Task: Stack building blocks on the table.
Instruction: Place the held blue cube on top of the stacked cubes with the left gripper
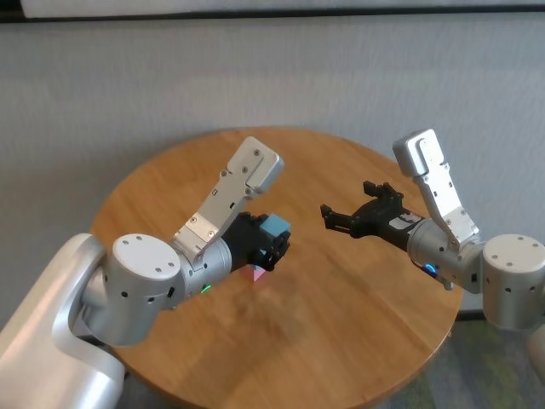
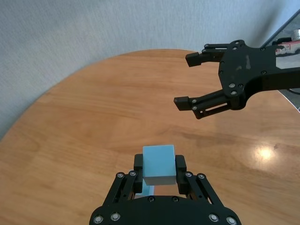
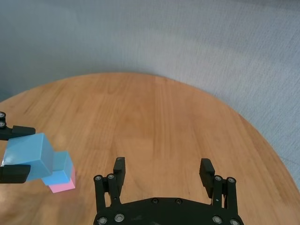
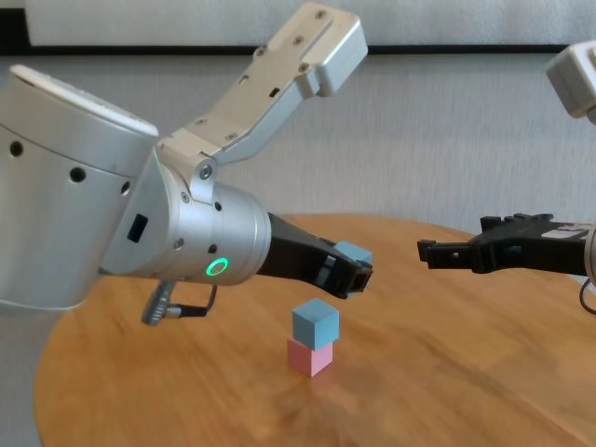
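Observation:
My left gripper point(image 1: 278, 241) is shut on a light blue block point(image 1: 274, 227), held in the air above the stack; it also shows in the left wrist view point(image 2: 158, 165) and in the chest view point(image 4: 352, 252). On the table point(image 1: 170, 187) a second light blue block point(image 4: 316, 322) sits on the pale pink block point(image 4: 309, 356); both show in the right wrist view, blue point(image 3: 61, 165) over pink point(image 3: 63, 186). My right gripper point(image 1: 328, 217) is open and empty, hovering to the right of the stack, also in the chest view point(image 4: 430, 252).
The table's round edge point(image 1: 443, 341) runs close under my right arm. A grey wall point(image 1: 85, 102) stands behind the table.

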{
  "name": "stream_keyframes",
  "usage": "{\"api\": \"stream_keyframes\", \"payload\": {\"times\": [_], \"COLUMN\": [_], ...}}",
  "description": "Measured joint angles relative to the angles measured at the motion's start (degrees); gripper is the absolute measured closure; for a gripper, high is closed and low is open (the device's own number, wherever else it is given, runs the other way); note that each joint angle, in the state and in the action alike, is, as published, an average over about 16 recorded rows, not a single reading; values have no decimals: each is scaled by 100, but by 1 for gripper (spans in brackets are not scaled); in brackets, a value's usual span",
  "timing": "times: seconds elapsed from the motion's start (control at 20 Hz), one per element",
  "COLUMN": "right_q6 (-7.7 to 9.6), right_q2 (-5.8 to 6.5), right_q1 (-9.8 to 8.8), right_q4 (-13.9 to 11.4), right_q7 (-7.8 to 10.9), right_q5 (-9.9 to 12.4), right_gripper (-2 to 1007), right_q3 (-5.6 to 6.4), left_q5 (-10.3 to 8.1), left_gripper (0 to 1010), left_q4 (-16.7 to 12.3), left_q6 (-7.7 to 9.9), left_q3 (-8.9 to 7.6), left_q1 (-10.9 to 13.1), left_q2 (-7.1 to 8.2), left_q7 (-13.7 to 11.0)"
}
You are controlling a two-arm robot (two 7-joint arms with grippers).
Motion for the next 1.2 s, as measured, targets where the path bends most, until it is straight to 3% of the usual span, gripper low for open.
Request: {"api": "stream_keyframes", "payload": {"times": [0.65,1.2], "right_q6": [0,0], "right_q2": [0,0], "right_q1": [0,0], "right_q4": [0,0], "right_q7": [0,0], "right_q5": [0,0], "right_gripper": [4,5], "right_q3": [0,0], "left_q5": [-46,-104], "left_gripper": [593,593], "left_q4": [47,221], "left_q6": [49,-67], "left_q3": [75,101], "left_q1": [28,-23], "left_q2": [104,93], "left_q7": [-10,19]}}
